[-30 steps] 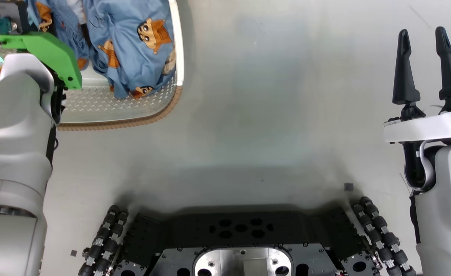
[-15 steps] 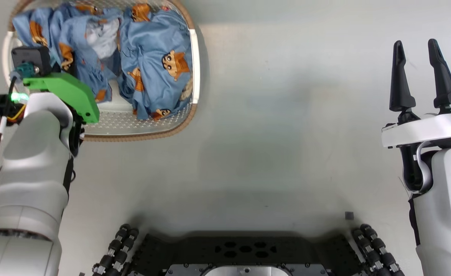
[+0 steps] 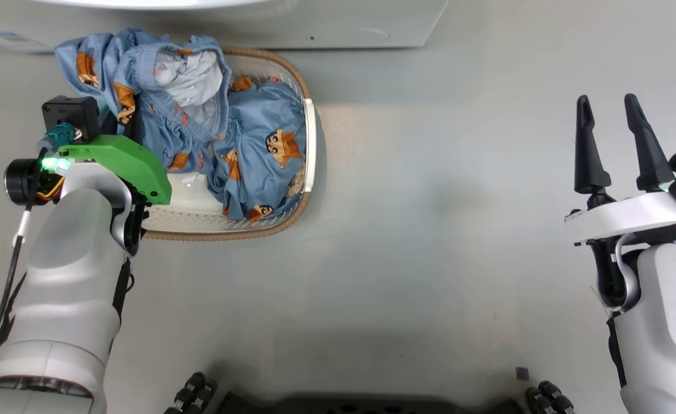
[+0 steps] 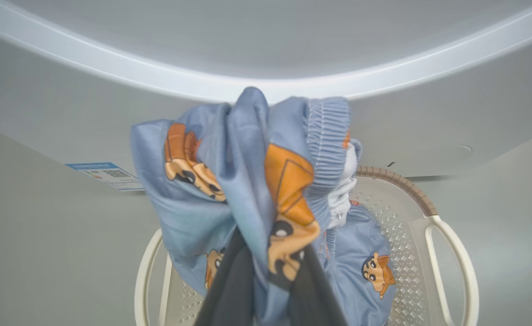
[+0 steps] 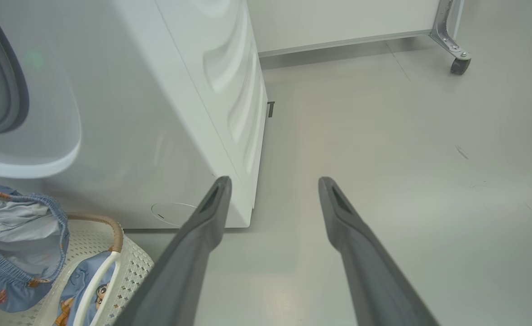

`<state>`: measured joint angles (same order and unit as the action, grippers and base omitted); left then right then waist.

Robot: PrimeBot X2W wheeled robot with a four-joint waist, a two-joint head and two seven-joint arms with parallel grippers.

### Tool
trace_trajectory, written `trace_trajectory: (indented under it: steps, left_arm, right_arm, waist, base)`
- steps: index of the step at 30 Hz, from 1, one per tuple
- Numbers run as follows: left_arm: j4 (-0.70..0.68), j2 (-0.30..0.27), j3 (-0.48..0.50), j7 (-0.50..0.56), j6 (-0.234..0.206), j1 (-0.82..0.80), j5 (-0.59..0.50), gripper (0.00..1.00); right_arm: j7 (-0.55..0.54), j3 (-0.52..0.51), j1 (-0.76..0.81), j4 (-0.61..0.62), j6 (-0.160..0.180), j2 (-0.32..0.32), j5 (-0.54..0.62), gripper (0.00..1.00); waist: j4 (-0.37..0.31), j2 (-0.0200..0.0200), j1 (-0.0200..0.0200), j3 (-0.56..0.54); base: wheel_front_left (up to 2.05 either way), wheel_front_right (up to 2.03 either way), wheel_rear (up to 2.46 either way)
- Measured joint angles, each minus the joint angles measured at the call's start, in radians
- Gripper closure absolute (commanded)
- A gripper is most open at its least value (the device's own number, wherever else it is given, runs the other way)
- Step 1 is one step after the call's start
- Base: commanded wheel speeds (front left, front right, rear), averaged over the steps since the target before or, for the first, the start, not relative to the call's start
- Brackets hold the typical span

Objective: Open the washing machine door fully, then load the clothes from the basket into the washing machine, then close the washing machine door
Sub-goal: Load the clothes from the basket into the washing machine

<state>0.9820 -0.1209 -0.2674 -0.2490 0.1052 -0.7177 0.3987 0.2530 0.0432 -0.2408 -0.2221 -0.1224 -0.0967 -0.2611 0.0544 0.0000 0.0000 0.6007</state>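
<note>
**Ana:** Up had come the left end effector [image 4: 270, 276] with a garment [image 4: 248, 172]. A second before, that cloth lay down in the basket [image 3: 223, 233]. The head camera had also tilted up, so the whole picture slid, and that was no move of the things.

**Ben:** Was the grip sound?

**Ana:** Its fingers [image 4: 230, 280] were clamped on a bunch of blue cloth, waistband [image 4: 327, 136] uppermost, raised over the basket's far left corner. Whether the tail hung free I could not tell. The right end effector [image 3: 606, 103] stood off to the side, fingers apart, holding nothing.

**Ben:** And the rest?

**Ana:** The other clothes [image 3: 269, 161] lay in the basket, on the floor [image 3: 430, 230] just before the washer [image 3: 338, 29].

**Ben:** So where did the job stand?

**Ana:** Loading was under way, I judged. The grey gasket [image 5: 8, 90] showed bare, so the door was probably open. Next the cloth had to reach that opening without snagging.
</note>
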Motion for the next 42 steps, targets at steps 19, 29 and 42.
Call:
trace_trajectory:
  steps: [19, 29, 42]
  left_arm:
    - [-0.258, -0.005, 0.087, 0.0, -0.001, 0.203, -0.012, 1.0]
    - [-0.451, -0.006, 0.13, 0.0, -0.001, 0.315, -0.058, 1.0]
    - [-0.618, 0.01, 0.132, 0.0, -0.001, 0.429, -0.116, 1.0]
  right_arm:
    - [0.0, -0.003, 0.097, -0.035, 0.0, -0.002, -0.03, 0.0]
    - [0.0, 0.011, 0.145, -0.043, 0.0, -0.002, -0.038, 0.0]
    - [0.0, 0.027, 0.194, -0.051, 0.0, 0.0, -0.054, 0.0]
  waist:
    - [0.024, 0.0, 0.0, -0.247]
    - [0.023, 0.0, 0.0, -0.363]
    - [0.023, 0.0, 0.0, -0.465]
  base:
    - [0.0, 0.0, 0.0]
    - [0.0, 0.0, 0.0]
    - [0.0, 0.0, 0.0]
